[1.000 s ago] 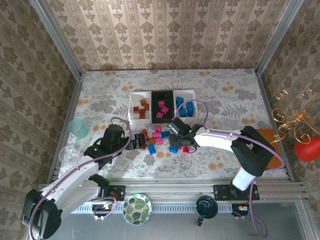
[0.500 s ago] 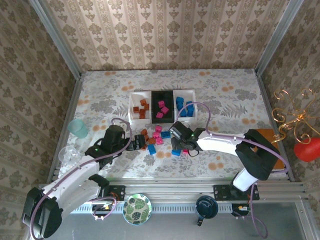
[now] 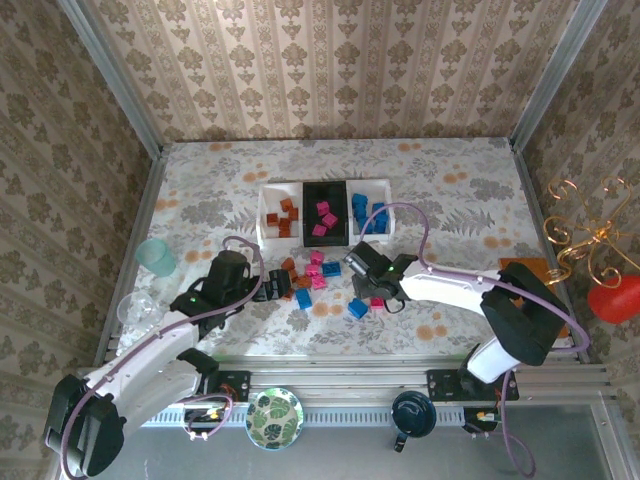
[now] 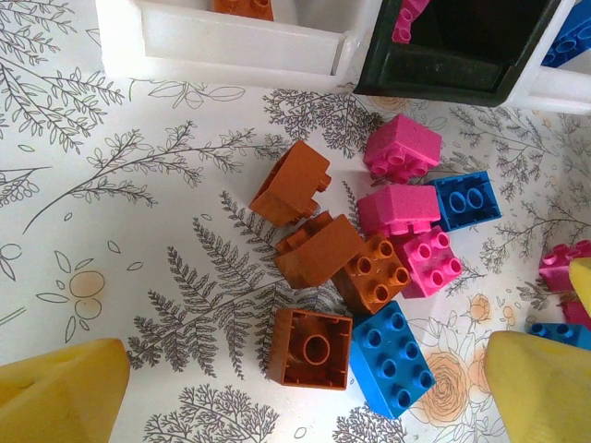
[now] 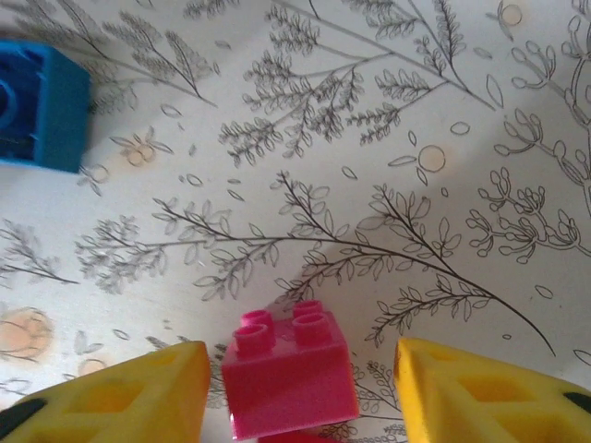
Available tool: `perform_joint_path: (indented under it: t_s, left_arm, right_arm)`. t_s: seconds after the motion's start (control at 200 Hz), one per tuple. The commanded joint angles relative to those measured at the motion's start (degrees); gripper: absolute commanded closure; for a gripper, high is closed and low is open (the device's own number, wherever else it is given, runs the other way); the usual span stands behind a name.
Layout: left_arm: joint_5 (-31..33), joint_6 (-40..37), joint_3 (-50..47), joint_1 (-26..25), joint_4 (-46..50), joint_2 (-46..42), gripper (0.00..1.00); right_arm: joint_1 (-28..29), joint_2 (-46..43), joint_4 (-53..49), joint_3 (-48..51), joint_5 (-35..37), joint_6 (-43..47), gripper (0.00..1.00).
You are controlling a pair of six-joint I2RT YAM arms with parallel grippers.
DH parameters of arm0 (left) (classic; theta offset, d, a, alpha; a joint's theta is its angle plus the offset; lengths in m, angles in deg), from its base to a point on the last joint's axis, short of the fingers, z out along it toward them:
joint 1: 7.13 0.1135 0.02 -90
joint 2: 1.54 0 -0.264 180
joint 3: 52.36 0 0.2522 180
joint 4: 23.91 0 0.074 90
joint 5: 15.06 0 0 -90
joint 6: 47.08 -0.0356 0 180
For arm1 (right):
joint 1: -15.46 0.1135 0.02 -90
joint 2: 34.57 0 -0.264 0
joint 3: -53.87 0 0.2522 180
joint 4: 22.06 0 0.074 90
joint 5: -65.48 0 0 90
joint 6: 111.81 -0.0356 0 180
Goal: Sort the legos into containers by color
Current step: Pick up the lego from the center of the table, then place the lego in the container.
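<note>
**A:** What's at the left?

**B:** The left gripper (image 3: 272,285) hangs low at the left edge of the loose legos (image 3: 312,272) on the table (image 3: 460,190). Its jaws are spread wide and clasp nothing. Its yellow fingertips (image 4: 60,392) stand well apart. An upturned orange-brown brick (image 4: 312,346) and a blue brick (image 4: 392,358) lie touching each other just ahead of the gap.

**A:** And the middle?

**B:** The loose pile mixes orange-brown, pink and blue, and lies just in front of the containers (image 3: 283,186). The left white tray (image 3: 262,225) holds orange-brown bricks. The black tray (image 3: 318,192) holds pink ones, and the right white tray (image 3: 372,184) holds blue ones.

**A:** The right side?

**B:** The right gripper (image 3: 368,290) is down at the pile's right edge. Its jaws are spread too, one on either side of a pink brick (image 5: 291,374) resting on the table with its studs showing. A gap shows on each side of it, so it isn't pinched. A lone blue brick (image 5: 37,106) lies apart from it, beyond the left-hand finger in the right wrist view.
</note>
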Motion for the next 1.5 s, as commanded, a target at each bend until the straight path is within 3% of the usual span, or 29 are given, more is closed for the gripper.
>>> perform_joint_path:
  t_s: [0.0,0.355,0.71,0.925,1.045,1.17,1.495]
  left_arm:
    - [-0.7,1.4,-0.6,0.5,-1.0,-0.7,0.00]
    - [-0.3,1.2,-1.0,0.7,-0.3,-2.0,0.00]
    - [-0.5,1.0,-0.9,0.9,-0.8,-1.7,0.00]
    - [0.0,1.1,-0.9,0.9,-0.1,-2.6,0.00]
    - [-0.4,1.5,-0.6,0.9,0.2,-3.2,0.00]
    - [-0.3,1.7,-0.1,0.9,2.0,-4.5,0.00]
    - [0.1,2.3,-0.6,0.9,4.3,-7.2,0.00]
  right_arm:
    - [-0.4,-1.2,2.1,-1.1,-1.1,-0.7,0.38]
    - [-2.7,4.9,2.9,0.0,-2.2,-3.3,0.39]
    - [-2.9,-1.0,6.1,0.1,-5.3,0.1,0.66]
    - [-2.8,-2.4,5.5,-11.0,-8.4,4.4,0.69]
    - [-2.8,4.1,4.8,-20.6,-8.7,6.6,0.69]
    - [-3.5,12.2,4.8,-29.7,-4.3,8.3,0.69]
    - [-7.6,30.7,-2.9,-52.5,-1.0,5.5,0.68]
